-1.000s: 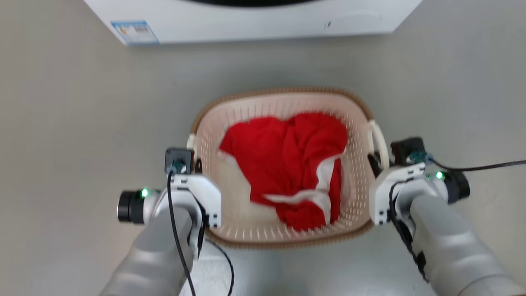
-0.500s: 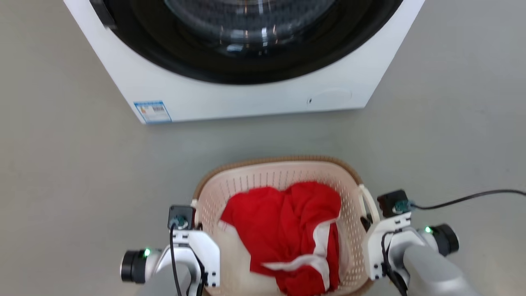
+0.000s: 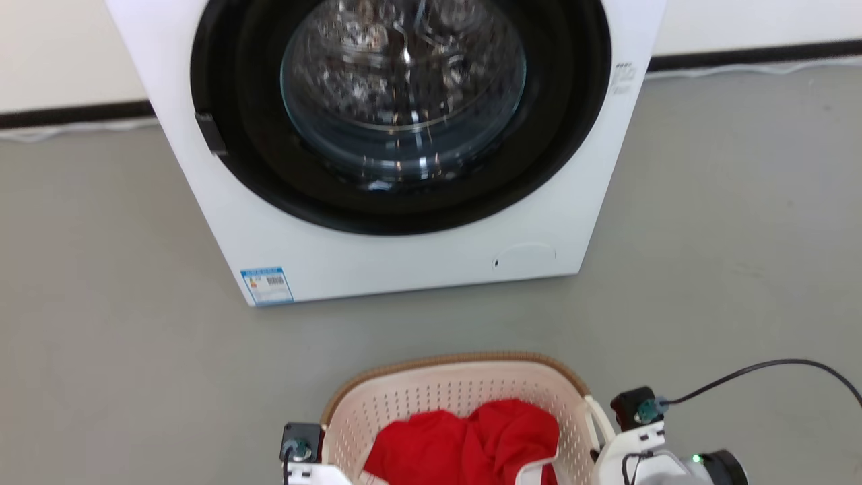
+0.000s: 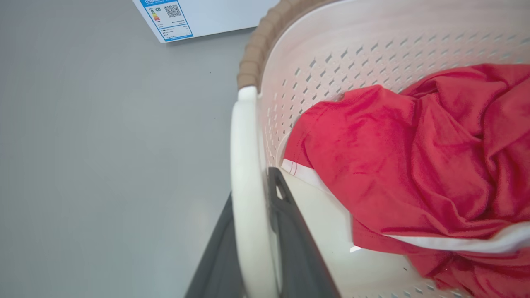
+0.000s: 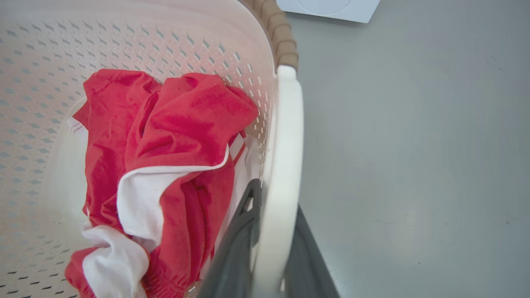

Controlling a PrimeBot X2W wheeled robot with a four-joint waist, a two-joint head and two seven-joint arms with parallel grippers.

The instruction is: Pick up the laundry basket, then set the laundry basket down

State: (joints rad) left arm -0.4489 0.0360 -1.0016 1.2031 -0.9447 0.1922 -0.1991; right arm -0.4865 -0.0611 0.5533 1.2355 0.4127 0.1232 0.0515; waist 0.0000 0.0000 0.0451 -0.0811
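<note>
white wrist housing (image 3: 636,450) | dark grey fingers (image 4: 290,234) | black cable (image 3: 761,367) | green LED (image 3: 695,459)

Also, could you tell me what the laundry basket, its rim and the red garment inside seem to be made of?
The laundry basket looks like matte cream moulded plastic, judging by its neat slots. Its rim is brown, woven-looking, probably plastic too. The red garment seems soft fabric: it folds and creases.

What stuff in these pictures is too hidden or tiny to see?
- The laundry basket: head view, its near half is cut off by the bottom edge.
- Basket floor: both wrist views, the red clothing covers most of it.
- The blue sticker on the washing machine: head view, print too small to read.
</note>
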